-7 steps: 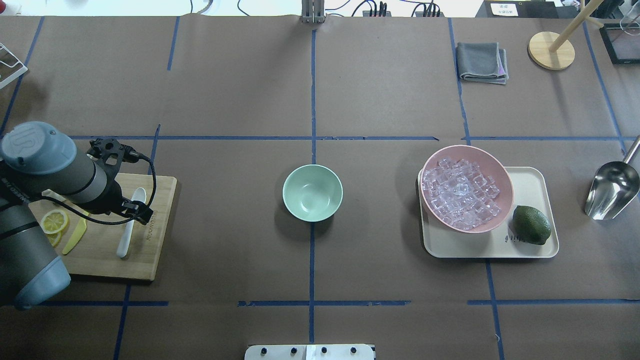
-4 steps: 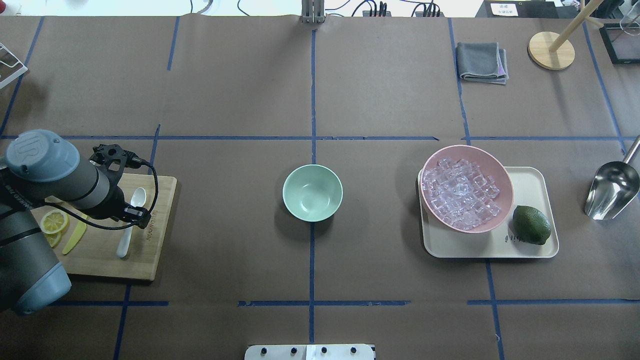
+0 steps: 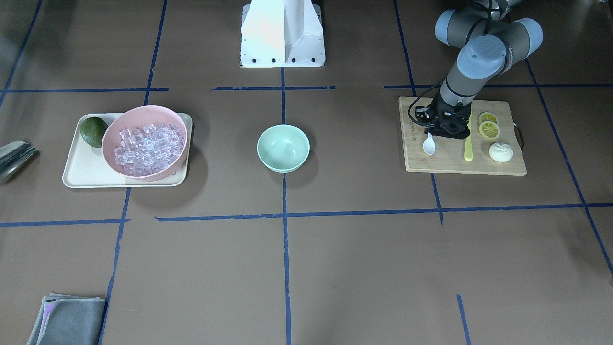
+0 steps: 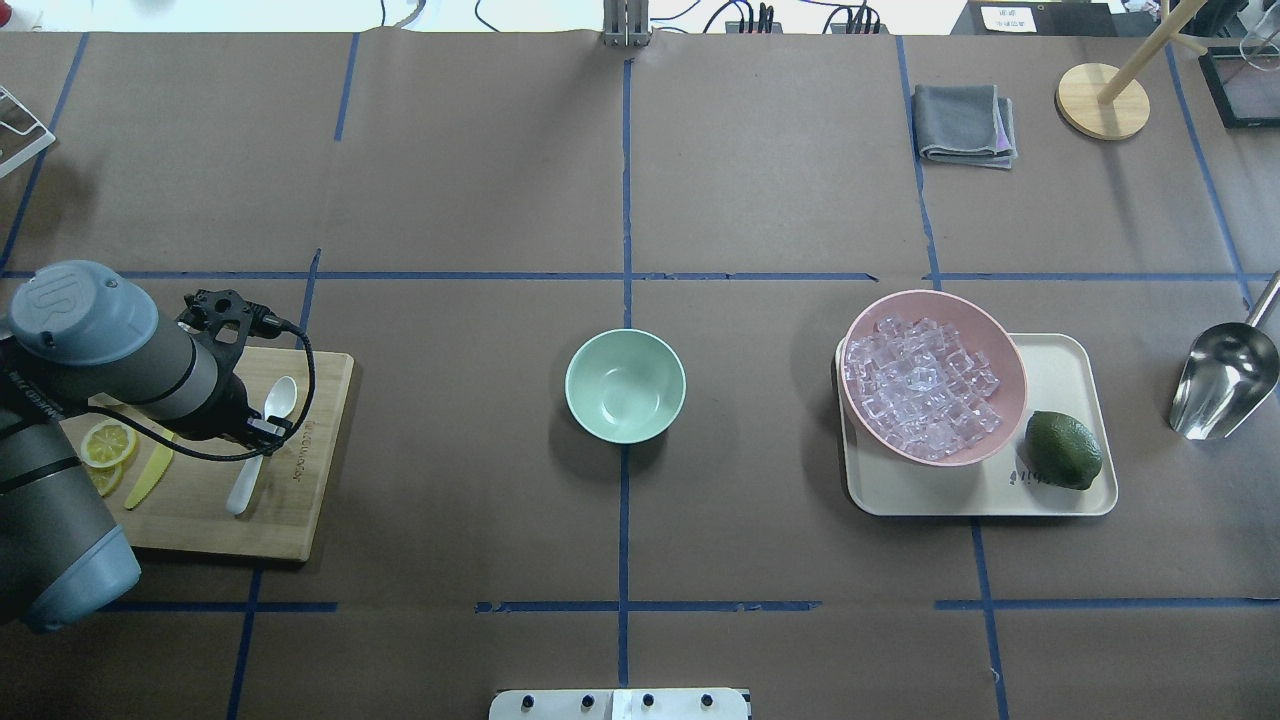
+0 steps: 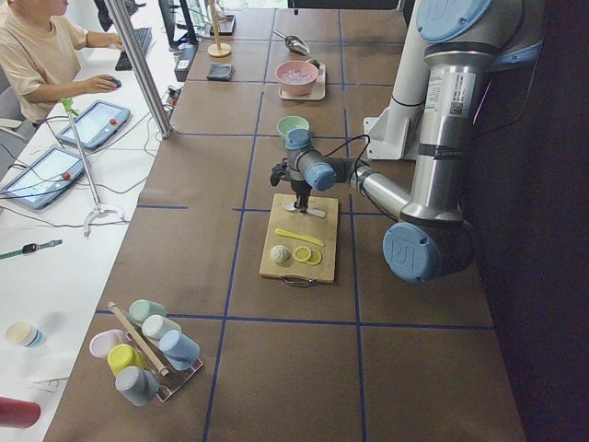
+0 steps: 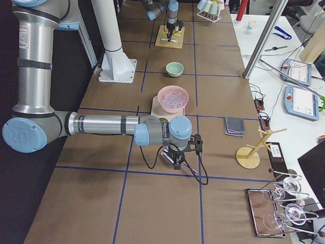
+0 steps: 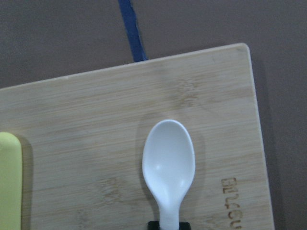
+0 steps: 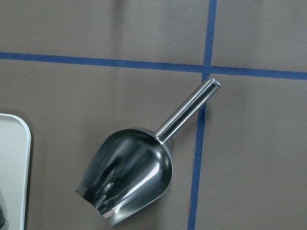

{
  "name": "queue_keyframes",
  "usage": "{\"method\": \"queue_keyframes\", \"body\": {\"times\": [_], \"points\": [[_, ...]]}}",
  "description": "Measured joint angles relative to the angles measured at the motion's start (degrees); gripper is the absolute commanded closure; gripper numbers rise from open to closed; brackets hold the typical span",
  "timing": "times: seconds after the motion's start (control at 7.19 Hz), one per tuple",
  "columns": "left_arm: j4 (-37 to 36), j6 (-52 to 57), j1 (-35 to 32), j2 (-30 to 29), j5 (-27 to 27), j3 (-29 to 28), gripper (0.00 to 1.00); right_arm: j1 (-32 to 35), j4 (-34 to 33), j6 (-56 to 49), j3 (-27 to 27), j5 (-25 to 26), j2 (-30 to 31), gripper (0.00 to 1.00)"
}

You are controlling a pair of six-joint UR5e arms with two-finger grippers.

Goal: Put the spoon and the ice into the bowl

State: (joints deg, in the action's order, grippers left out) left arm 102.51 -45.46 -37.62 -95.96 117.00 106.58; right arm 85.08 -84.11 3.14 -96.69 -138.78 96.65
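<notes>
The brown paper-covered table (image 4: 760,200) is marked into squares by blue tape. The left arm (image 4: 60,400) reaches over the rectangular wooden cutting board (image 4: 300,500) at the table's left end. The right arm (image 6: 101,124) stretches out low at the far right end.

A cream rectangular tray (image 4: 1060,370) sits right of centre and carries the wide pink bowl (image 4: 1005,350). The small round mint-green bowl (image 4: 625,385) stands alone at the table's centre on a blue tape line, with nothing in it.

A shiny steel scoop (image 4: 1225,380) lies on the table just right of the tray. The right gripper (image 6: 176,162) hangs over it – I cannot tell how its jaws stand. A dark green avocado (image 4: 1063,450) rests on the tray beside the pink bowl.

On the board lie two lemon slices (image 4: 108,443), a yellow-green plastic knife (image 4: 150,472) and a small white bun (image 3: 501,152). The small white plastic spoon (image 4: 243,480) also lies flat there, scoop up, near the board's right edge. The left gripper (image 4: 262,430) is down on its slim handle – the jaws clenched around it just behind the scoop.

The clear glassy ice cubes (image 4: 920,385) fill the pink bowl, all well apart from the green one.
</notes>
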Motion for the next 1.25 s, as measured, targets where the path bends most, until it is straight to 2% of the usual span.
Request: {"method": "queue_keyframes", "body": {"times": [0.28,0.42,0.7,0.97,1.25], "points": [[-1.7,-0.7,0.0,-1.2,0.3,2.7,1.00,0.0,0.0,0.0,0.0,0.0,-0.1,0.00],[-6.2,-1.3,0.1,-4.8,0.8,3.7,1.00,0.0,0.0,0.0,0.0,0.0,-0.1,0.00],[-17.8,-1.3,1.8,-18.7,2.0,1.2,1.00,-0.1,0.0,0.0,0.0,0.0,-0.3,0.00],[-20.6,-1.2,4.2,-29.0,2.0,-3.2,1.00,-0.6,0.0,0.5,0.0,-0.1,-0.6,0.00],[-21.0,-1.7,6.2,-39.3,1.9,-10.3,1.00,-1.4,0.1,1.6,0.0,-0.7,-0.7,0.00]]}}
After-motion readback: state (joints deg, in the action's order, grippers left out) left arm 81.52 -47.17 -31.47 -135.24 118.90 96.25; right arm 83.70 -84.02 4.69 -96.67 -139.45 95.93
